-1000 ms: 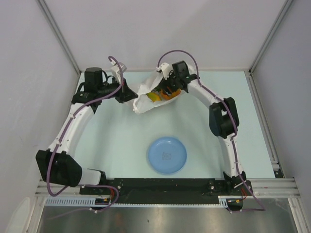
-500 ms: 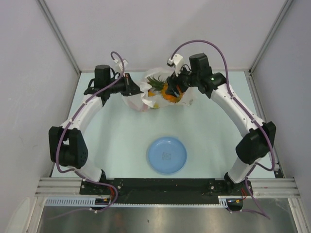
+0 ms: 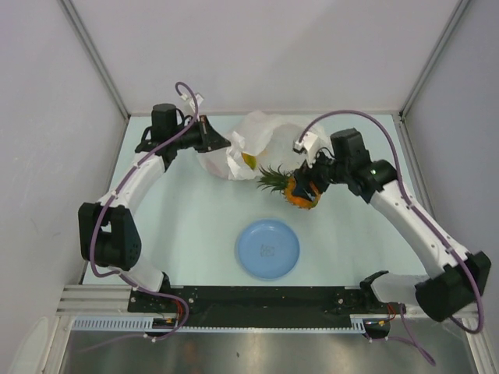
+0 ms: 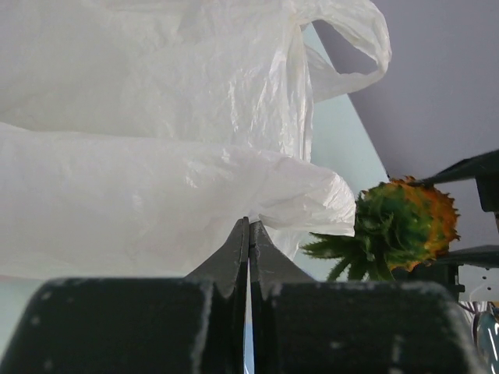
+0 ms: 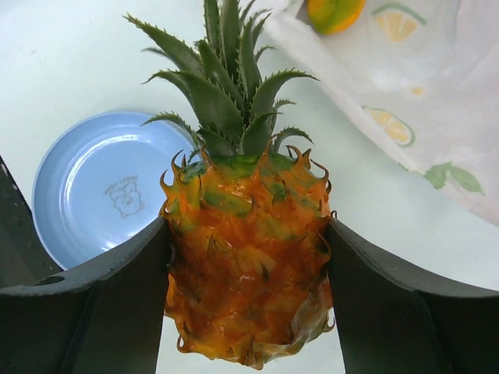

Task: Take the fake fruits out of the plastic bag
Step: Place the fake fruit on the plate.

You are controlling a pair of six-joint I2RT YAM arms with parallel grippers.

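Note:
The translucent white plastic bag [image 3: 248, 146] lies at the back of the table, its mouth facing right. My left gripper [image 3: 226, 144] is shut on the bag's [image 4: 156, 156] left edge, its jaws pinching the film. My right gripper [image 3: 302, 189] is shut on the orange pineapple [image 3: 296, 189], held above the table in front of the bag's right part, green crown pointing left. In the right wrist view the pineapple [image 5: 248, 265] fills the gap between both fingers. A yellow-orange fruit [image 3: 249, 160] shows in the bag's mouth, and the same fruit [image 5: 334, 12] is at the top of the right wrist view.
A round light-blue plate [image 3: 267, 248] sits near the front middle of the table, below the held pineapple. Grey walls close in the table on three sides. The bag [image 5: 405, 109] has lemon and leaf prints.
My right gripper has pulled the pineapple out of the bag, moving right and toward the front. The left gripper keeps its hold on the bag.

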